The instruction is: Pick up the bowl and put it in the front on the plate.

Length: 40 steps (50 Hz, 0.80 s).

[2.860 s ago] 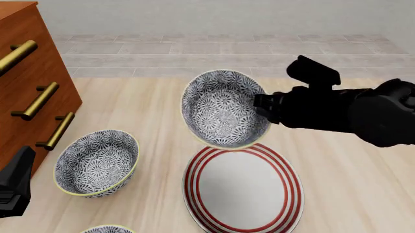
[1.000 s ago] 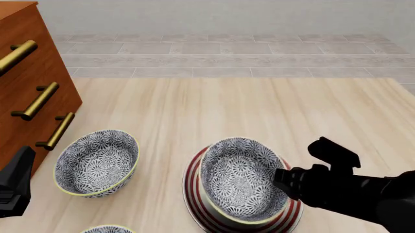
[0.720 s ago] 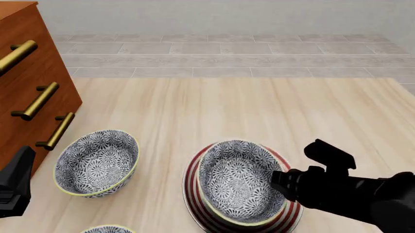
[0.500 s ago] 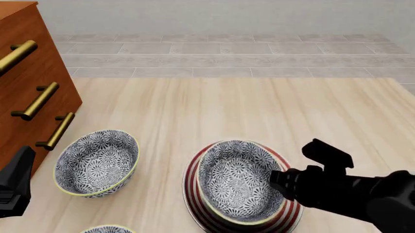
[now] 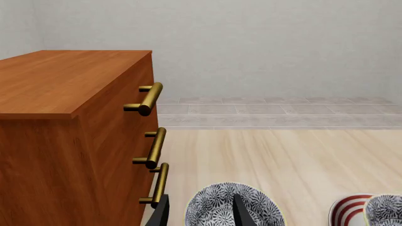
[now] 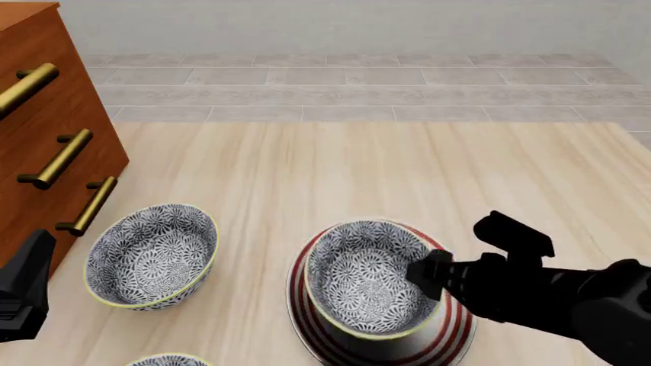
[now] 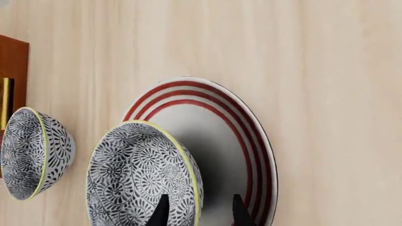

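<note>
The right gripper (image 7: pixel 196 209) is pinching the rim of the patterned bowl (image 6: pixel 368 276), which is sitting on the red-ringed plate (image 6: pixel 456 329) (tilted slightly). The left gripper (image 5: pixel 199 211) is hanging parted, holding nothing.

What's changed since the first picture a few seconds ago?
The right end effector carried the bowl from mid-air behind the plate down onto it, rim still between the fingers. The other bowl, dresser and left end effector stayed put.
</note>
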Motion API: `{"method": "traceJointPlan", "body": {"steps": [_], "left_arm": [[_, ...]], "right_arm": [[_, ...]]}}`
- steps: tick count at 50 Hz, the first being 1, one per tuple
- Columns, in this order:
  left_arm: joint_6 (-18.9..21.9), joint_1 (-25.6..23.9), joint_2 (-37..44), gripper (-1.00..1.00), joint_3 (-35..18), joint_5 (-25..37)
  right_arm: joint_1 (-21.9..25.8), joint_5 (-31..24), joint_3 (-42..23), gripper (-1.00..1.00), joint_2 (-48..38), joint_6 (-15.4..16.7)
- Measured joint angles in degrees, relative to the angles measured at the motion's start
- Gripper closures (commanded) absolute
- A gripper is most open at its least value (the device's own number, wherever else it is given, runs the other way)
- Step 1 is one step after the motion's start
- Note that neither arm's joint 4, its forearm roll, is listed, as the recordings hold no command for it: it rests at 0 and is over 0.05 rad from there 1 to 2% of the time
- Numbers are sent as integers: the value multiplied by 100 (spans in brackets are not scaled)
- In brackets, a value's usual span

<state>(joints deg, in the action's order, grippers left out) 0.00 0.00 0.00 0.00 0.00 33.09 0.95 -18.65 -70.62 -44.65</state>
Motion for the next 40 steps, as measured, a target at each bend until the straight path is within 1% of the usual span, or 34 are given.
{"method": "traceJointPlan", "body": {"steps": [23, 29, 40], "left_arm": [[0, 0, 0, -100, 0, 0], [0, 0, 0, -100, 0, 0], [0, 0, 0, -100, 0, 0]], "right_arm": [[-48, -242, -139, -100, 190, 99], [-101, -422, -250, -100, 290, 177], [-249, -968, -606, -100, 557, 420]]}}
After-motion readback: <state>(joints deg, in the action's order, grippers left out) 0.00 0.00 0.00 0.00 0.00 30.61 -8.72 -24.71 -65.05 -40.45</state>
